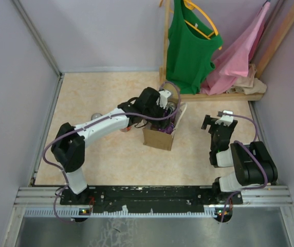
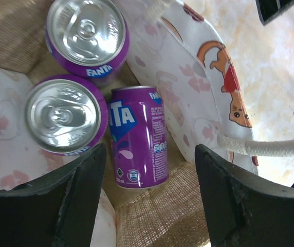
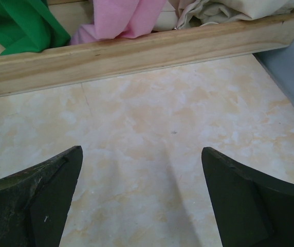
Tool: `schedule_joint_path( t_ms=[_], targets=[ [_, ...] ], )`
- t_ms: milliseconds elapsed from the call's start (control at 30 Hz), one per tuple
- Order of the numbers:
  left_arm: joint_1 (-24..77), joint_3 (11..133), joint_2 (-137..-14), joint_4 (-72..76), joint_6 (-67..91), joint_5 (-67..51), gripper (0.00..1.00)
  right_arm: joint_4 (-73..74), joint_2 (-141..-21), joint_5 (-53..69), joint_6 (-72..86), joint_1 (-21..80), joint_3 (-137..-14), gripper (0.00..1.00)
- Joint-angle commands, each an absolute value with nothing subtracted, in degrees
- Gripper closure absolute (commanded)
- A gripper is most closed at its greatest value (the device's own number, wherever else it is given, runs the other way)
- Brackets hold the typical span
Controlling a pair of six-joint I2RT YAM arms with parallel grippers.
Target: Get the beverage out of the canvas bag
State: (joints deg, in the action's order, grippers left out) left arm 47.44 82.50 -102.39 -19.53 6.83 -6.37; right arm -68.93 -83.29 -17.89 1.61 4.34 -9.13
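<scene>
Fig.: L gripper [image 2: 148, 159], fingers apart, over canvas bag [image 1: 157, 138]. Your lying can [image 2: 139, 136] sits ahead betw. them, long axis across closing line. R gripper [image 3: 142, 170], also spread, farther.

Beige table [image 1: 111, 92], canvas bag [image 1: 157, 138], wooden rack [image 1: 224, 96]

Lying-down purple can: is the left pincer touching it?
Cannot tell. In the left wrist view the lying can sits between the open left pincer; one finger is clearly off it, the other finger nearly meets its edge.
</scene>
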Motion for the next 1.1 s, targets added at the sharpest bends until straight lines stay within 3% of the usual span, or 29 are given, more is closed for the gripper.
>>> schedule_joint_path(
  t_ms=[0,1067],
  targets=[
    [48.9,85.4,-104.4,-23.1,6.4,-9.8,0.25,-70.8,-83.1,-17.9,1.8,4.2,-10.1,0.01],
    [50.1,95.8,-123.5,-35.5,7.4,-6.0,0.15,-70.8,-83.1,-17.9,1.8,4.2,-10.1,0.01]
  ],
)
